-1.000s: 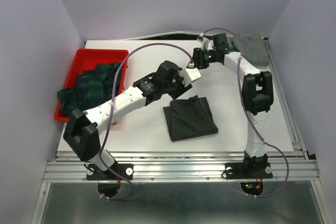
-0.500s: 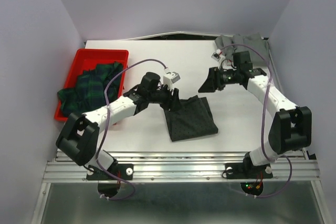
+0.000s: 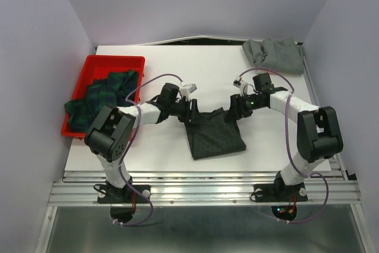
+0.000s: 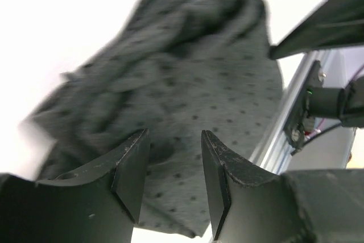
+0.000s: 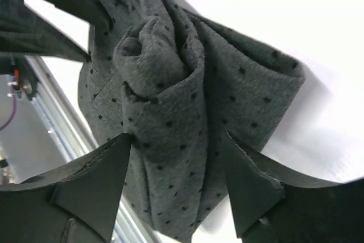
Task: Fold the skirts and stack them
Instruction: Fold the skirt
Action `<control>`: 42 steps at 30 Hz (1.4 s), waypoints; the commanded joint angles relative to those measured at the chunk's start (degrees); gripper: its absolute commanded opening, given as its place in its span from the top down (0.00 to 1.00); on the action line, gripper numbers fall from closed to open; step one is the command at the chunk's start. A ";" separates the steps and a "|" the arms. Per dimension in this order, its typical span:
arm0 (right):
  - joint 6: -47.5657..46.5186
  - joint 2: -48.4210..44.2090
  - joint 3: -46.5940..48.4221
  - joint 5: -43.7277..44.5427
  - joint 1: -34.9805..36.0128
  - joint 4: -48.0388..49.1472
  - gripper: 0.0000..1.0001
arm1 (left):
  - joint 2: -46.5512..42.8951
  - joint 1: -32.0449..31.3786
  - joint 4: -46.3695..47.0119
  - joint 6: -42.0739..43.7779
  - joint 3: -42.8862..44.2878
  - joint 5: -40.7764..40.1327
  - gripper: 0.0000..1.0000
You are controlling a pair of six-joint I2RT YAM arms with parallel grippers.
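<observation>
Your left gripper (image 4: 173, 138) stands part open with nothing pinched, fingers poised over the far left corner of the dotted charcoal skirt (image 3: 216, 135). Your right gripper (image 5: 176, 138) gapes wider, straddling a bunched fold at the far right corner without clamping it. That skirt lies folded at mid-table. I judge its fold nearly done, though the rumpled far edge wants flattening. Next you should grip the dotted charcoal skirt's far corners. Whether cloth touches either fingertip is unclear, and the left wrist view blurs
</observation>
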 commanded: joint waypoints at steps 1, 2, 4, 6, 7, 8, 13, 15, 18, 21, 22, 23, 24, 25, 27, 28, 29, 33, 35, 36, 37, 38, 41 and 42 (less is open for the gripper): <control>-1.23 1.52 0.32 2.20 0.82 6.25 0.35 | 0.58 1.42 1.78 -0.69 1.14 2.03 0.48; -1.05 2.65 0.85 2.73 0.82 7.04 0.43 | 0.75 1.69 1.78 -0.52 0.97 1.94 0.48; -0.18 3.72 1.03 3.52 0.82 8.18 0.62 | 1.02 1.95 1.25 -0.17 0.79 1.07 0.47; 0.35 5.56 1.46 4.14 0.82 9.24 0.73 | 1.37 2.39 1.07 0.27 0.53 0.36 0.48; 1.31 6.26 1.64 4.05 0.82 9.33 0.79 | 1.55 2.56 0.81 0.71 0.53 -0.25 0.47; 2.02 7.75 1.73 3.88 0.82 9.76 0.89 | 1.81 2.83 0.03 1.15 0.61 -0.69 0.48; 5.63 11.36 2.61 4.84 0.20 11.00 0.99 | 3.83 3.36 -2.00 2.64 1.14 -3.77 0.51; 7.63 11.72 2.35 6.77 0.20 12.40 0.99 | 4.45 3.71 -3.32 3.34 1.58 -5.78 0.54; 8.17 12.42 2.61 8.18 -0.94 12.67 0.99 | 4.71 4.67 -3.59 3.79 1.50 -7.20 0.54; 8.53 11.90 2.26 7.05 -0.94 12.76 0.99 | 3.49 6.69 -2.27 4.05 1.58 -4.75 0.50; 9.22 11.46 2.00 6.52 -0.94 12.93 0.99 | 2.78 6.96 -2.18 4.57 1.67 -3.17 0.49; 9.40 10.59 1.73 6.08 -0.94 13.19 0.99 | 1.99 6.96 -2.18 5.45 1.84 -2.37 0.47; 9.75 10.14 1.73 5.38 -0.94 13.20 0.99 | 0.07 6.96 -2.18 5.81 1.85 -1.76 0.47; 10.37 9.70 1.73 5.20 -0.94 13.20 0.98 | -0.90 6.96 -2.26 6.16 1.85 -1.40 0.46; 11.07 8.03 1.99 5.02 -0.94 13.20 0.94 | -3.01 6.96 -4.19 7.73 2.63 -2.10 0.46; 11.95 7.33 2.34 5.45 -0.94 13.20 0.89 | -5.29 6.96 -4.90 9.40 2.72 -2.62 0.45; 12.56 6.54 2.52 5.55 -0.94 13.20 0.80 | -6.61 6.96 -5.42 10.28 2.81 -2.63 0.44; 16.25 1.80 3.75 7.56 -0.94 12.93 0.35 | -13.72 6.35 -7.80 12.49 2.20 -1.67 0.44; 16.61 -0.31 3.75 8.97 -0.94 12.67 0.33 | -15.41 5.56 -8.24 12.93 2.02 -0.88 0.44; 16.53 -1.45 3.75 9.76 -0.94 12.32 0.33 | -16.03 5.21 -8.24 12.93 1.93 -0.18 0.44; 16.53 -3.64 3.49 10.90 -0.94 12.14 0.33 | -16.64 4.51 -7.89 12.67 2.02 1.75 0.44; 16.61 -5.05 3.05 11.26 -0.94 12.05 0.34 | -16.65 4.33 -7.37 12.06 1.93 3.42 0.45; 17.66 -9.45 1.47 6.36 -0.94 12.40 0.48 | -15.16 3.53 -4.65 8.64 0.80 7.73 0.46; 18.97 -10.42 -0.10 0.51 -0.94 13.45 0.53 | -14.37 3.45 -1.33 5.58 -0.69 9.57 0.46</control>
